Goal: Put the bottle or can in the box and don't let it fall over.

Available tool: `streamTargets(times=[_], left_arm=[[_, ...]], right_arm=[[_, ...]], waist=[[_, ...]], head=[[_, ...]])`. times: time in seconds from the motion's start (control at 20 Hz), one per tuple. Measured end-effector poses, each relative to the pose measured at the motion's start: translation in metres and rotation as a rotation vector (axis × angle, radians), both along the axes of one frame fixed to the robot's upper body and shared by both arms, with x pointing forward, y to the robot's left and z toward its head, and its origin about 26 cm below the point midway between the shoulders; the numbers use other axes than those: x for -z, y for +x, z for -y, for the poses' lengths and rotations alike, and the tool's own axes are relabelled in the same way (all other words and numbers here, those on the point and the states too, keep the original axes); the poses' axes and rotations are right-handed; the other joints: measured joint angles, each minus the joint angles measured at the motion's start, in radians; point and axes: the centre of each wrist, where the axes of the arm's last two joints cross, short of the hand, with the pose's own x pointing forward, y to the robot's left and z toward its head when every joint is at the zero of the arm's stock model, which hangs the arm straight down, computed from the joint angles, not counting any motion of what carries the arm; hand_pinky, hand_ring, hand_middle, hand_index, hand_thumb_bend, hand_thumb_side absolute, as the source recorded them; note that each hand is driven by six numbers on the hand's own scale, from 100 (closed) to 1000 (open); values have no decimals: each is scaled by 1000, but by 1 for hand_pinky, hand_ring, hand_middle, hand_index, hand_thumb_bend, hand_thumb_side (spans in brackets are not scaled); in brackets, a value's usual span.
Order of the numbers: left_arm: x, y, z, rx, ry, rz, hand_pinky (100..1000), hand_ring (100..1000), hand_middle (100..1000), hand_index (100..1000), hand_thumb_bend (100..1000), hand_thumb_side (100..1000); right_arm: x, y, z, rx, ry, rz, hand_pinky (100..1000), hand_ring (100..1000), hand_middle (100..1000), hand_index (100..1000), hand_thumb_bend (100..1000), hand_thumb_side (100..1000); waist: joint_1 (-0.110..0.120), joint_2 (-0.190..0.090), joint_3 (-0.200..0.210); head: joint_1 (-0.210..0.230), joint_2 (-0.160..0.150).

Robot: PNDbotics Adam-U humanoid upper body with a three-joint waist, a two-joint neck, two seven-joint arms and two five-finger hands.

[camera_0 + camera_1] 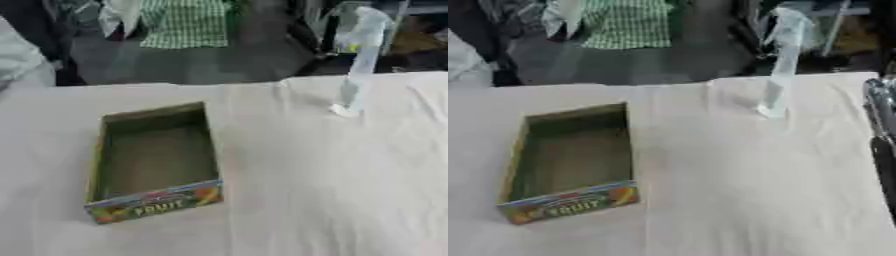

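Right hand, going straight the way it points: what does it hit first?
Probably nothing: the right hand seems to point away along the right side, passing right of the bottle over bare cloth. Depth unclear.

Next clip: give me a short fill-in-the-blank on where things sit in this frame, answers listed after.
1. The open cardboard box with the colourful printed front holds ____.
2. The tall clear plastic spray bottle stands to the box's ____, near the far table edge.
3. The bottle rests on the ____ tablecloth.
4. The bottle is ____, not fallen over.

Missing words: nothing; right; white; upright
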Motion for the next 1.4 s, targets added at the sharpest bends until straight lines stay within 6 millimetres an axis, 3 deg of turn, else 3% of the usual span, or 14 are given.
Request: streamTargets(times=[0.15, 0.5, 0.9, 1.4], left_arm=[[-3, -1, -6, -46, 46, 21, 832, 842, 784, 840, 890, 573], [-5, -6, -20, -141, 165, -12, 834, 850, 799, 841, 868, 602], [-2, -6, -16, -217, 268, -47, 830, 843, 791, 837, 866, 612], [5, -2, -3, -261, 343, -61, 828, 839, 787, 835, 864, 615]], right_arm=[[0, 0, 0, -2, 3, -1, 911, 913, 902, 971, 100, 726], [0, -1, 1, -7, 15, 1, 912, 913, 902, 971, 100, 731], [-3, -4, -2, -44, 44, 7, 908, 889, 886, 975, 100, 776], [5, -5, -47, -250, 203, -73, 868, 822, 813, 960, 100, 835]], waist=[[0, 3, 3], [-1, 6, 7], [-4, 6, 5], [-3, 6, 1]], head=[[0, 8], [-4, 9], [-4, 9], [-13, 6]])
